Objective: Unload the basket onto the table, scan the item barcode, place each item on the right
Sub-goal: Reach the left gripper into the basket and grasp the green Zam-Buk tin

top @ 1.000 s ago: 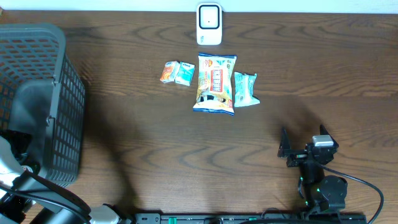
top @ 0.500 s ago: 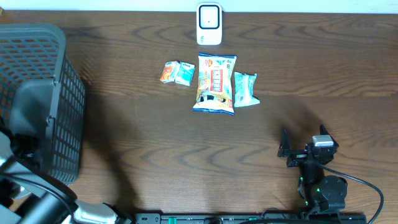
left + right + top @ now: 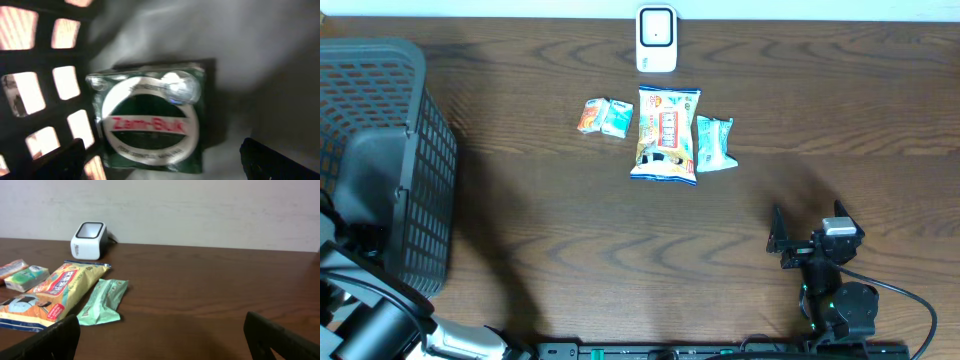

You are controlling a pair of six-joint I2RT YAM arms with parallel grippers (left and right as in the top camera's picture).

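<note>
Basket [image 3: 420, 170] wall flanks green Zam-Buk pack [image 3: 150, 125].

Dark wood-grain table [image 3: 570, 250]; a plain off-white wall [image 3: 200, 205] rises behind its far edge.

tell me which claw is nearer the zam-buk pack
Left. The left claw hangs open right over the pack inside the basket; the right claw sits far off across the table.
</note>
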